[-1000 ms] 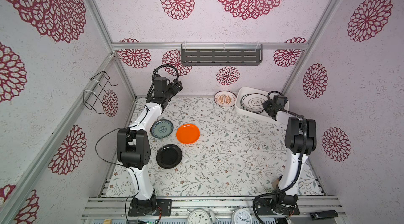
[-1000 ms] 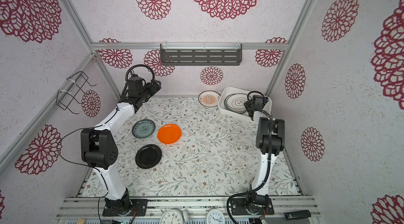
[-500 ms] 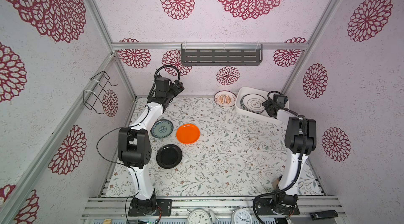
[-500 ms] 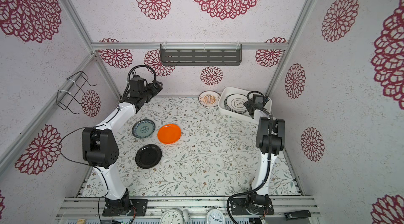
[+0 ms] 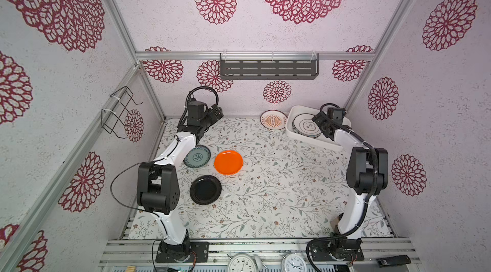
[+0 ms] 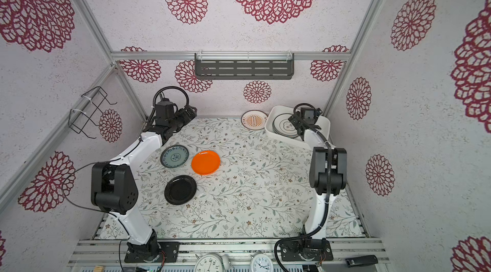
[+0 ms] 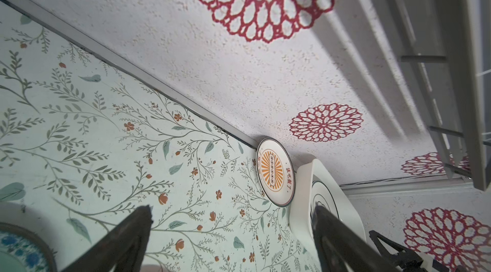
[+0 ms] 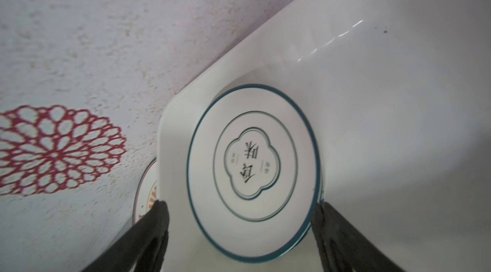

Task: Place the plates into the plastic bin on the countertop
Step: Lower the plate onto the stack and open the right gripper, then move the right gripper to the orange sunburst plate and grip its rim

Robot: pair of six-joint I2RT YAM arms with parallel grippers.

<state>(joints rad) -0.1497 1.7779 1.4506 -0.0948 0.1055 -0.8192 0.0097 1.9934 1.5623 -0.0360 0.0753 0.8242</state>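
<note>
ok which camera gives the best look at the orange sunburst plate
The left wrist view: the orange sunburst plate shows whole, with its rays and rim lettering sharp. In both top views the plate is whole but small, beside the plastic bin. The right wrist view shows only a sliver past the bin's rim.

Orange sunburst plate (image 7: 275,176) just beside white bin (image 7: 303,193), on leafy countertop (image 7: 106,124) near wall (image 7: 212,84).

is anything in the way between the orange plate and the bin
Nothing visible: the countertop between the orange plate and the plastic bin is bare. The sunburst plate lies beside the bin's end by the back wall, off that line. The open right gripper hangs above the stack inside.
</note>
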